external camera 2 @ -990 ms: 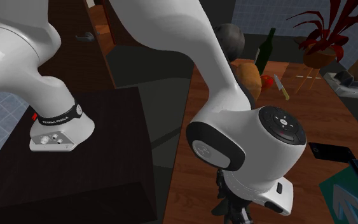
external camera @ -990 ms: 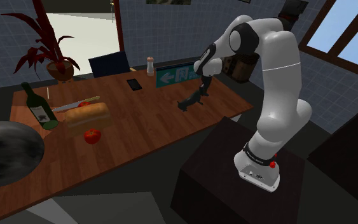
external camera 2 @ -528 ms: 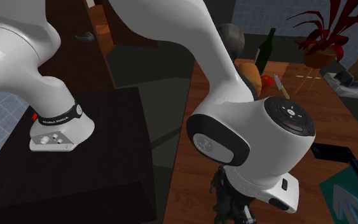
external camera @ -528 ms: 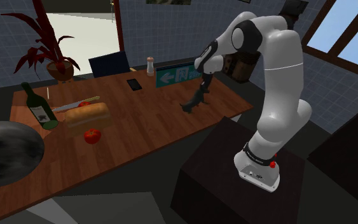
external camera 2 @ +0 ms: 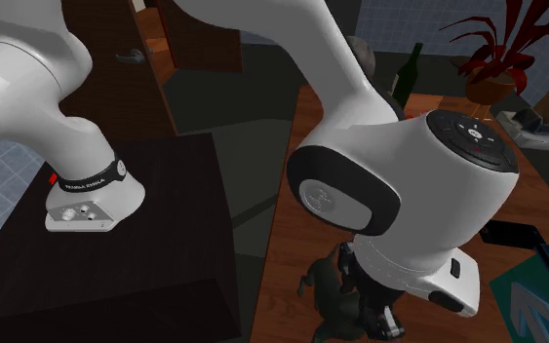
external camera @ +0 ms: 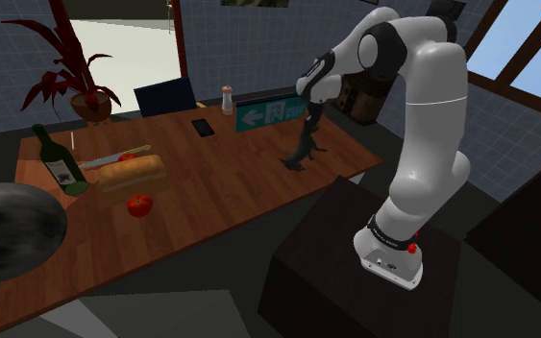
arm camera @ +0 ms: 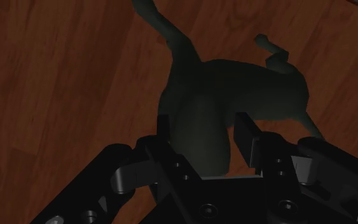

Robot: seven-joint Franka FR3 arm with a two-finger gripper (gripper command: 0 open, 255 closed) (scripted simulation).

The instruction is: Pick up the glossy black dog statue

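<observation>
The dark, glossy dog statue (external camera: pixel 302 154) is over the near right part of the wooden table (external camera: pixel 210 187), close to its edge by the stand. My gripper (external camera: pixel 308 132) comes down on the statue from above and is shut on it. In the wrist view both fingers (arm camera: pixel 247 137) clasp the dog statue (arm camera: pixel 234 83) at one end of its body, with its legs and tail pointing away over the wood. In the second exterior view the dog statue (external camera 2: pixel 326 292) hangs below the white wrist, beside the gripper (external camera 2: pixel 365 307). Whether it still touches the table I cannot tell.
A green arrow sign (external camera: pixel 268 113), a shaker (external camera: pixel 227 99) and a flat black device (external camera: pixel 202 126) stand behind the statue. Further toward the shoulder view's left are a bread loaf (external camera: pixel 134 173), a tomato (external camera: pixel 139 205), a knife (external camera: pixel 114 158) and a wine bottle (external camera: pixel 59 161). The dark stand (external camera: pixel 355 259) is close by.
The arm has swung toward the shoulder view's right and slightly up, carrying the dog statue along in the shut gripper. The statue has turned from lying stretched out to more upright.
</observation>
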